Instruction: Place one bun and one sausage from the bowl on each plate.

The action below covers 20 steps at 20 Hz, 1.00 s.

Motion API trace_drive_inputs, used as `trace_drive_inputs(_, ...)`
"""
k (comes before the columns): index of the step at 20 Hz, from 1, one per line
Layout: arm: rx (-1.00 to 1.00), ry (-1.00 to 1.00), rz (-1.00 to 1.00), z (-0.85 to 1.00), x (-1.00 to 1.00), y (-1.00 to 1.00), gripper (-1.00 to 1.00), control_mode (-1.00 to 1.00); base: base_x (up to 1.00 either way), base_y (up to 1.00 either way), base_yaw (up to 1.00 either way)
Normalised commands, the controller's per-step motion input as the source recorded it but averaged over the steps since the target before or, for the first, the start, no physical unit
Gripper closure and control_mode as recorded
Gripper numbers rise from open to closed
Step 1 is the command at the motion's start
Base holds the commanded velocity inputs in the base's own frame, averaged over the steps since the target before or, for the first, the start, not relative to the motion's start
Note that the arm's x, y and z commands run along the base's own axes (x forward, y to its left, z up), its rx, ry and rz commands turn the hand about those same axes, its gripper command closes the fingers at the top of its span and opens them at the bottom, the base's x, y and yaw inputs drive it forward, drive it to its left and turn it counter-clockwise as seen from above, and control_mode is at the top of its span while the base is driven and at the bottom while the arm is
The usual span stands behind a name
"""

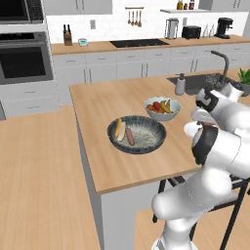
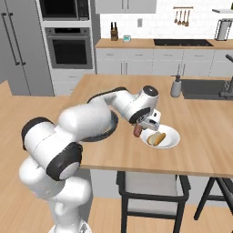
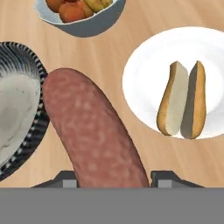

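Sausage [image 3: 94,140] is clamped in the gripper [image 2: 138,130] near the bench's front edge; carry it over the white plate [image 3: 144,70] and lower it beside the bun [image 3: 183,100]

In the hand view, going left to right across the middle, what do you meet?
Dark bowl → sausage held between the jaws → white plate → split bun lying on that plate.
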Motion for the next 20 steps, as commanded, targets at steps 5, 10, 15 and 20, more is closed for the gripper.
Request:
trace_drive_inputs(5, 0.01, 0.34, -0.30, -0.23, 0.84, -0.15, 1.00, -1.00, 0.00, 0.00, 0.00)
trace_drive_inputs(10, 0.01, -0.06, -0.31, -0.74, 0.11, -0.29, 1.00, -1.00, 0.00, 0.00, 0.00)
trace_drive_inputs(15, 0.00, 0.02, -0.17, -0.41, 0.47, -0.01, 1.00, -1.00, 0.00, 0.00, 0.00)
trace_drive_inputs(20, 0.00, 0.18, 0.01, -0.38, 0.56, -0.13, 1.00, -1.00, 0.00, 0.00, 0.00)
